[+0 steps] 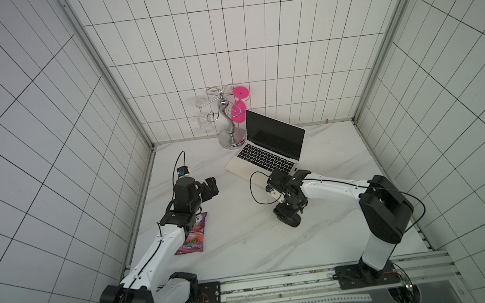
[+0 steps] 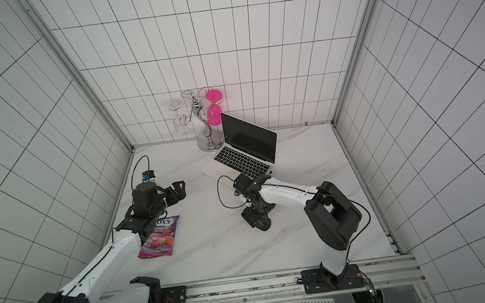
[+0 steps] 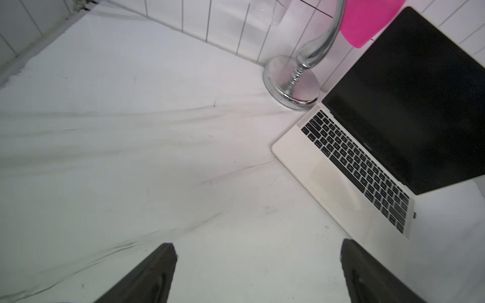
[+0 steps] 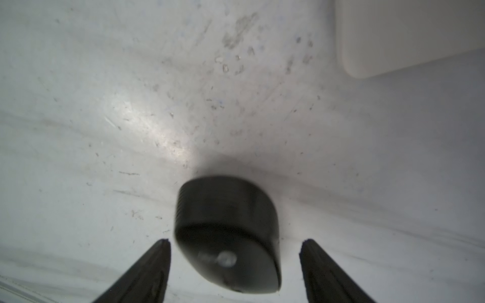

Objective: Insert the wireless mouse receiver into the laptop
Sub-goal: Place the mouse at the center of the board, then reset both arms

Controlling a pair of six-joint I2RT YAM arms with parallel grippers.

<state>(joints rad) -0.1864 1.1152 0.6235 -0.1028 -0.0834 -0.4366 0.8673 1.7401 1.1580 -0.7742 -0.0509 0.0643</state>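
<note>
Remote operator's view, all cameras. The laptop stands open on the marble desk, screen dark, and serves as my landmark. At its side edge, by the hinge corner on the right arm's side, I see a tiny dark stub. It looks like the wireless mouse receiver seated in a port, though it is too small for me to confirm. My left pincer hovers over bare desk well apart from the laptop's front-left corner, with its jaws spread wide and nothing between them. My right pincer points down just in front of the laptop's front corner. Its jaws are parted, and the black mouse lies blurred between them with a gap at either finger. A chrome glass rack stands just behind the laptop's left rear corner. A candy bag lies well in front of the laptop, beside the left arm.
</note>
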